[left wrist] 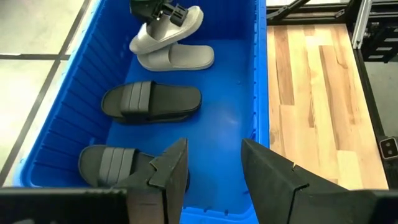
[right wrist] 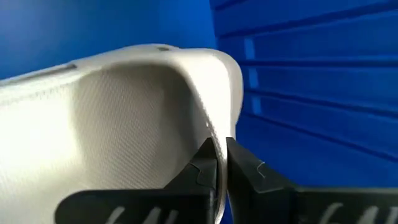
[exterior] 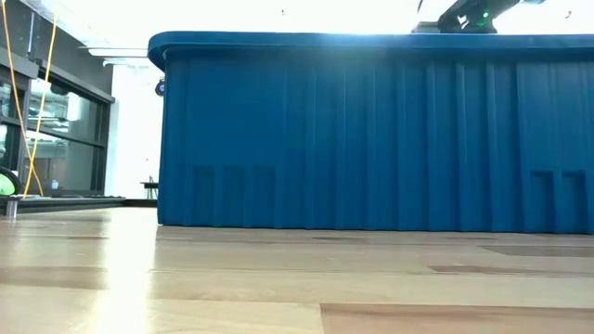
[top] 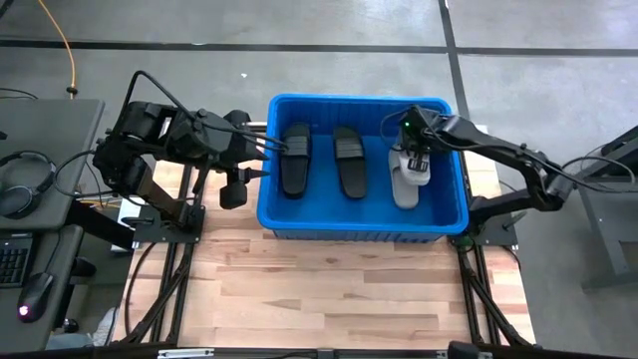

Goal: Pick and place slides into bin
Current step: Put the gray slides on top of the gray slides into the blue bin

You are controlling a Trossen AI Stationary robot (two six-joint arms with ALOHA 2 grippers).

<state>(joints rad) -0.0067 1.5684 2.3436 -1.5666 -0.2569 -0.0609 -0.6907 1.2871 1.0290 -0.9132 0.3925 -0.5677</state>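
The blue bin [top: 359, 100] stands on the wooden table and fills the low view [exterior: 371, 139]. On its floor lie two black slides [top: 295, 160] [top: 349, 162] and a light grey slide [top: 404, 189]. A second light grey slide [left wrist: 180, 25] is tilted just above that one, with my right gripper [top: 417, 150] shut on it inside the bin's right end. My left gripper [left wrist: 214, 146] stands open above the bin's left rim, with nothing between its fingers. My right gripper pinches a thin edge of the light grey slide [right wrist: 214, 127] between its two fingers; it looks like the rim of the strap. The fingers slant down from above. The slide hangs tilted below them, its lower end [left wrist: 140, 43] on or just over the other grey slide.
Bare wooden table [top: 329, 279] lies in front of the bin. A desk with headphones [top: 25, 184] stands off the table's left side. Blue floor shows between the black slides and the bin's near wall [left wrist: 230, 112].
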